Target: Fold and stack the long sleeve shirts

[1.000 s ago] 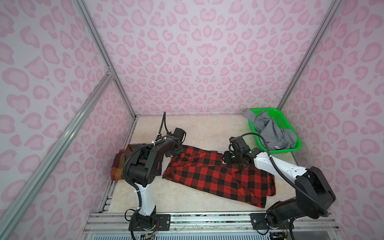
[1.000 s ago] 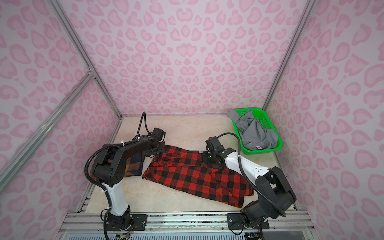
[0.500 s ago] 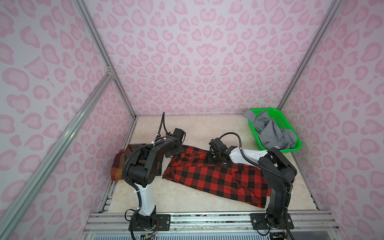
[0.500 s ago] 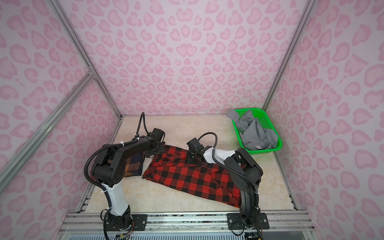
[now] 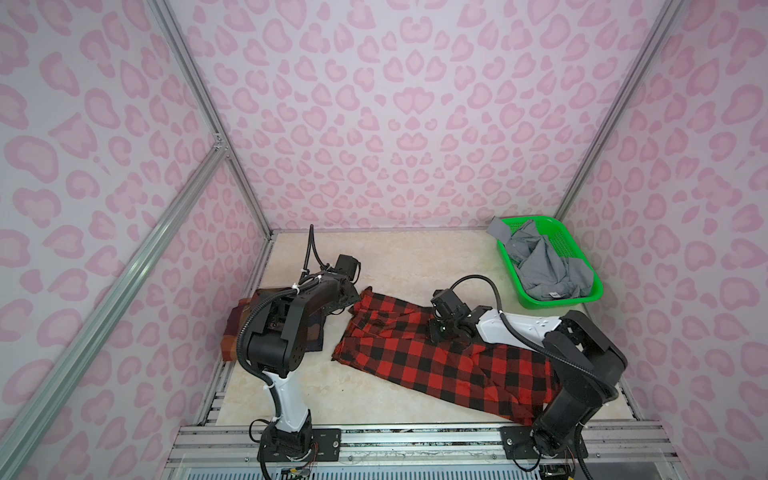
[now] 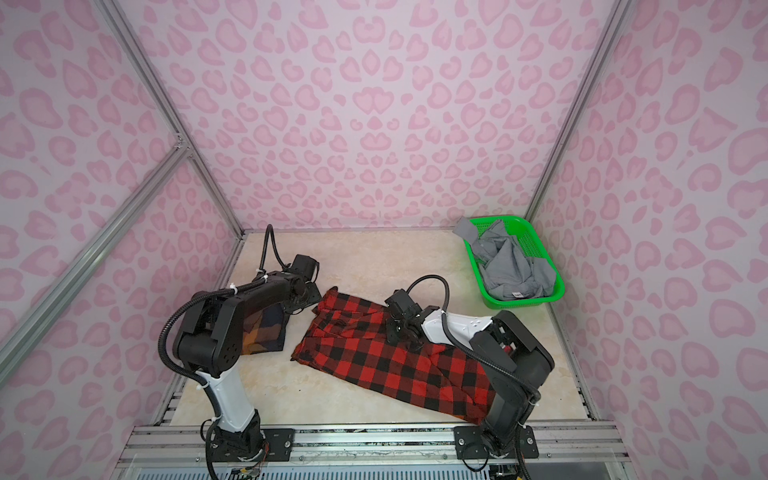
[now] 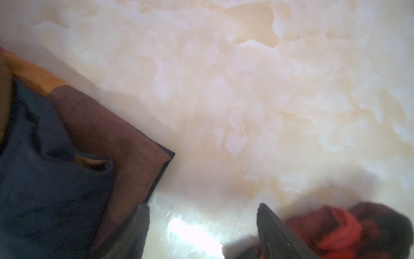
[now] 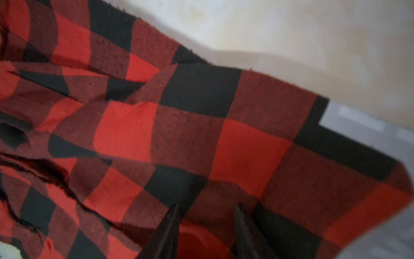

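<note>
The red-and-black check flannel (image 5: 415,365) (image 6: 374,365) lies spread and rumpled across the middle of the table. My right gripper (image 5: 436,334) (image 6: 395,337) is low over its far edge. In the right wrist view its jaws (image 8: 207,224) stand open, with a hump of the flannel (image 8: 201,134) between them. My left gripper (image 5: 353,298) (image 7: 202,224) is open over bare table between the flannel's far left corner (image 7: 336,228) and the folded dark plaid shirt (image 5: 232,332) (image 7: 56,179). The grey shirt (image 5: 540,266) (image 6: 511,266) lies crumpled at the back right.
A green basket (image 5: 557,301) (image 6: 523,302) at the back right corner holds the grey shirt. My left arm reaches over the plaid shirt and hides most of it. Pink patterned walls close three sides, and a metal rail runs along the front edge.
My right gripper moved left along the flannel's far edge, then slightly toward the front, and its jaws have widened. The right elbow swung back down to the right. The left arm has moved slightly left.
</note>
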